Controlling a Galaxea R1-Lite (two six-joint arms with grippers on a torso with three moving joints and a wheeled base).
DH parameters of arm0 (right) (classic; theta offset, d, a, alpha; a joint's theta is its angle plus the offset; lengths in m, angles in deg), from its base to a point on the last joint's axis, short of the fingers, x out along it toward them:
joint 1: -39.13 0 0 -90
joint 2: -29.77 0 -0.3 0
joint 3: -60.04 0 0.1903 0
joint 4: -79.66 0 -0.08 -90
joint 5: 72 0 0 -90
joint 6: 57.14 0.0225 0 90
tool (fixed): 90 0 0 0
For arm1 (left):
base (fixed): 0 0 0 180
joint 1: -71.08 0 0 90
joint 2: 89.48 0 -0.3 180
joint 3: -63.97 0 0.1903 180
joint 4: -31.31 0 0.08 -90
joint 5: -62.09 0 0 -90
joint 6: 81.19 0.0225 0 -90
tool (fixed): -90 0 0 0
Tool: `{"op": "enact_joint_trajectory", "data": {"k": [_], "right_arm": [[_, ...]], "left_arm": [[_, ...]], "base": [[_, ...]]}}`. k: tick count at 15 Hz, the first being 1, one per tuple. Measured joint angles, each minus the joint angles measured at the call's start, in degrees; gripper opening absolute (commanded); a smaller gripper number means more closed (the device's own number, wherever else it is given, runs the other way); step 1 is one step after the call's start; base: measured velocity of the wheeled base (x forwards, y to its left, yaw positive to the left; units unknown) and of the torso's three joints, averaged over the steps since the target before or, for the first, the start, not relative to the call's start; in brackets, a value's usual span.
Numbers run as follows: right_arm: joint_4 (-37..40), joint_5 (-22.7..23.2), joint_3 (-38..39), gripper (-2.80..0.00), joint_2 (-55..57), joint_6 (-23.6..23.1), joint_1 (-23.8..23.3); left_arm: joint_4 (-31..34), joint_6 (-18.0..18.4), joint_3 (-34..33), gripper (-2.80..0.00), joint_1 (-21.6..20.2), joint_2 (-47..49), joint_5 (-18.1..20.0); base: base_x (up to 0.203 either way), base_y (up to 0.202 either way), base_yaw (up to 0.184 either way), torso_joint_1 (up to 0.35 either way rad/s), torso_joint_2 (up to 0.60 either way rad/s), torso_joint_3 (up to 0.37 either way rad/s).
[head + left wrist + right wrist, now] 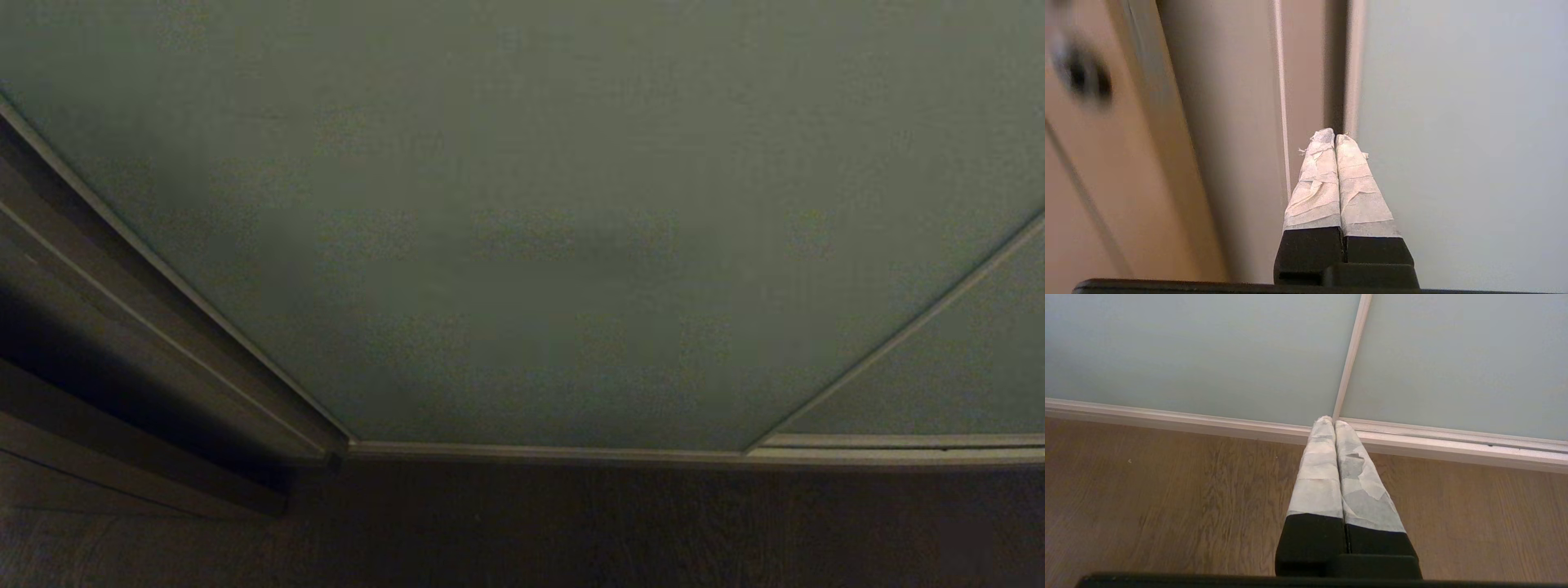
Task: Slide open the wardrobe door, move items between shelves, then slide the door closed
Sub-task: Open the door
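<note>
The floor point(571, 531), dark wood planks, lies nearest in the head view and runs up to the pale bottom rail point(555, 451). Above it the door point(522, 204), a wide grey-green panel, stands closed and fills most of that view; a second panel point(939, 367) adjoins it on the right, and brown panelling point(122, 343) flanks it on the left. The left pincer point(1335, 136) is clenched, empty, its taped tips pointing at the dark gap between door edge and panelling. The right pincer point(1334, 422), likewise clenched and empty, hangs low over the floor, pointing at the rail where the two panels meet.
</note>
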Motion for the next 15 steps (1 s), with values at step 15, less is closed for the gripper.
{"op": "enact_joint_trajectory", "data": {"k": [15], "right_arm": [[0.0, 0.0, 0.0, -2.8, 0.0, 0.0, 0.0]], "left_arm": [[-5.0, -3.7, 25.3, -2.8, -4.6, 31.5, -0.4]], "base": [[0.0, 0.0, 0.0, 0.0, 0.0, 0.0]]}}
